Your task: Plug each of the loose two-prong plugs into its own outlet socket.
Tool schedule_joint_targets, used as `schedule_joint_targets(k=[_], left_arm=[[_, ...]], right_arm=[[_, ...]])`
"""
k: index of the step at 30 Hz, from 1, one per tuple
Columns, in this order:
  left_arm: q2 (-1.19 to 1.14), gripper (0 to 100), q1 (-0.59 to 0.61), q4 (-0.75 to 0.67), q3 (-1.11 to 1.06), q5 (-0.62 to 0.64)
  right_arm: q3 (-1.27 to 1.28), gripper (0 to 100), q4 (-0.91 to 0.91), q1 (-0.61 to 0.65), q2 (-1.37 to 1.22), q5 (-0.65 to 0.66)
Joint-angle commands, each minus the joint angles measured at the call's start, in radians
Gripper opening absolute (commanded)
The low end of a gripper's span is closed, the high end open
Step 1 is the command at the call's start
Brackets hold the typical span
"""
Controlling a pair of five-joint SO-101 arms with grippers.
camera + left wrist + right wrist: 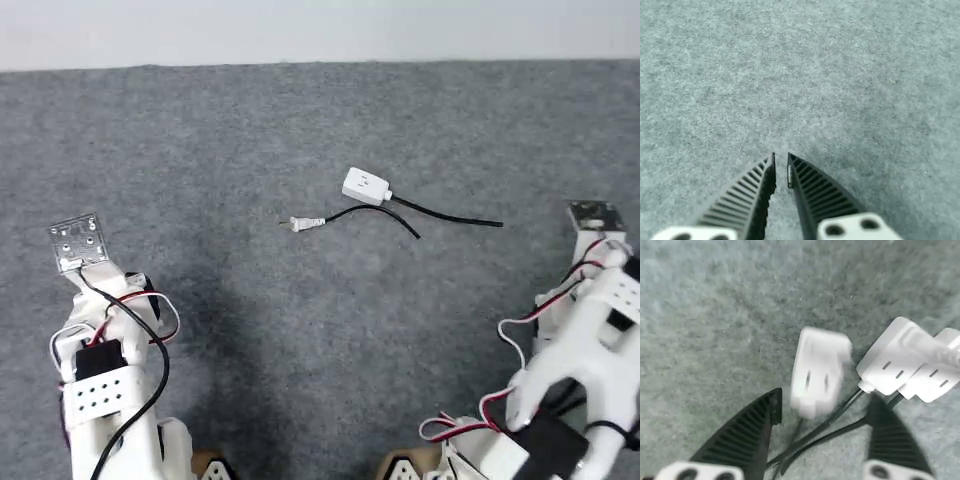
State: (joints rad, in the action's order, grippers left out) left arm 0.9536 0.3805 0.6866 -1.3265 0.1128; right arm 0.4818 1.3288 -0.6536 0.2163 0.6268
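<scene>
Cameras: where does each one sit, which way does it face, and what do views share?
High view: fixed above, looking down on the gray mat; shows one arm and another arm at the near edge.
Left wrist view: on the left wrist, facing along the left gripper at bare mat.
Right wrist view: on the right wrist, facing along the right gripper at white sockets and black cords.
Shared: all three show the gray mat.

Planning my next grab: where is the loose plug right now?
In the high view, the loose plug lies near the middle of the grey carpet, just left of the white outlet socket and slightly nearer the arms.
</scene>
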Motion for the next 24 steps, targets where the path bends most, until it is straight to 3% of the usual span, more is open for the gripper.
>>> schedule_joint_targets(k=[1,6,11,17,24], left_arm=[[0.009,4,-0.006,0.005,0.048,0.014],[0.009,4,-0.005,0.005,0.048,0.012],[0.009,4,-0.005,0.005,0.048,0.009],[0.009,4,-0.005,0.005,0.048,0.009],[0.009,4,-0.005,0.003,0.048,0.005]], right_arm=[[-0.158,32.1,0.142,-0.004,0.036,0.011],[-0.275,32.1,0.286,0.056,0.101,0.005],[-0.287,32.1,0.278,0.252,0.12,0.002],[-0.293,32.1,0.039,0.437,-0.004,-0.126],[-0.485,32.1,-0.179,0.585,-0.325,-0.095]])
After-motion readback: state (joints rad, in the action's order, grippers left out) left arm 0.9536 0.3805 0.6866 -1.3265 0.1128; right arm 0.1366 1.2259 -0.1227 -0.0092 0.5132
